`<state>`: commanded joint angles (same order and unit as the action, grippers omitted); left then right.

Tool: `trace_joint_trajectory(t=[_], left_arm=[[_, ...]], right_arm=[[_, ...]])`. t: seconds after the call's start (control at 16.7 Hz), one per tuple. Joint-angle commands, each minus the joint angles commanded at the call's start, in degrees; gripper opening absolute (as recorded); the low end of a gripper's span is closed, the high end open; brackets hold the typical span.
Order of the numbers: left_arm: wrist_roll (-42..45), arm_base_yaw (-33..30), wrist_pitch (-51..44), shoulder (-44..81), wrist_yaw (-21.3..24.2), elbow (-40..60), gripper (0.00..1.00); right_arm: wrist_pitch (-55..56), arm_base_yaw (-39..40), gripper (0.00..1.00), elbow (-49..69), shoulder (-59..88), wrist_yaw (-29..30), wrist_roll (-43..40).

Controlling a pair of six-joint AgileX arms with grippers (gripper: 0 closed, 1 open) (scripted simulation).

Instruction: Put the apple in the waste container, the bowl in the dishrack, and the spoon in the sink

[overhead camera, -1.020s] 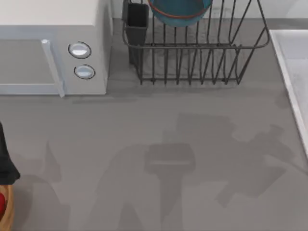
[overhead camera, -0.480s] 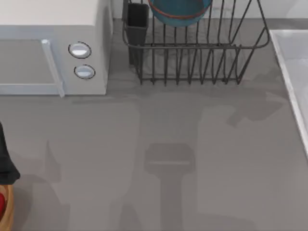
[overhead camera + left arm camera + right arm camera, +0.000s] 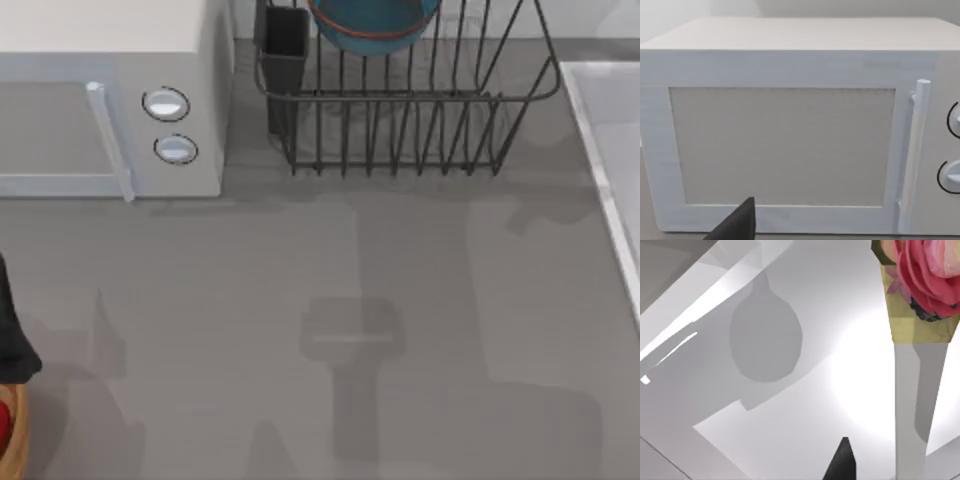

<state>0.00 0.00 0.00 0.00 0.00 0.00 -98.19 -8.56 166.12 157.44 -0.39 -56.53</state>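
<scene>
The teal-blue bowl (image 3: 375, 22) with its reddish-brown edge rests inside the black wire dishrack (image 3: 400, 130) at the back. At the far left edge, the red apple (image 3: 3, 425) lies in the tan waste container (image 3: 16, 440), just below a black part of my left arm (image 3: 10, 340). The sink (image 3: 598, 150) shows its pale rim at the right. In the right wrist view, the spoon (image 3: 912, 385), pale-handled with a rose-patterned end, hangs over the sink's white basin (image 3: 790, 430) and casts a spoon-shaped shadow. A dark tip of my right gripper (image 3: 842, 462) sits beside its handle.
A white microwave (image 3: 110, 100) with two round knobs stands at the back left; the left wrist view faces its door (image 3: 782, 145), with a dark tip of my left gripper (image 3: 737, 225) in front. A dark utensil cup (image 3: 286, 45) sits at the dishrack's left corner.
The arm shadows on the grey table have slid to the right, toward the sink. Bowl, apple, microwave and the left arm have not moved.
</scene>
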Motion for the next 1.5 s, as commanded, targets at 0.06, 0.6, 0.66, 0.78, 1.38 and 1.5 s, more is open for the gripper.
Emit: trace_joint_trajectory(t=[0.06,0.6,0.66,0.78,1.38,1.5], left_arm=[[0.0,0.0,0.0,0.0,0.0,0.0,1.0],[0.0,0.0,0.0,0.0,0.0,0.0,1.0],[0.0,0.0,0.0,0.0,0.0,0.0,1.0],[0.0,0.0,0.0,0.0,0.0,0.0,1.0],[0.0,0.0,0.0,0.0,0.0,0.0,1.0],[0.0,0.0,0.0,0.0,0.0,0.0,1.0]], right_arm=[[-0.02,0.0,0.0,0.13,0.09,0.0,0.01],[5.01,0.47,0.0,-6.71,-2.36,-0.05,-0.06],[6.81,0.49,0.0,-9.61,-3.26,-0.05,-0.07],[10.69,0.36,0.0,-16.14,-5.04,-0.06,-0.02],[18.31,0.02,0.08,-26.68,-8.31,-0.13,-0.01],[18.31,0.02,0.23,-26.68,-8.31,-0.13,-0.01]])
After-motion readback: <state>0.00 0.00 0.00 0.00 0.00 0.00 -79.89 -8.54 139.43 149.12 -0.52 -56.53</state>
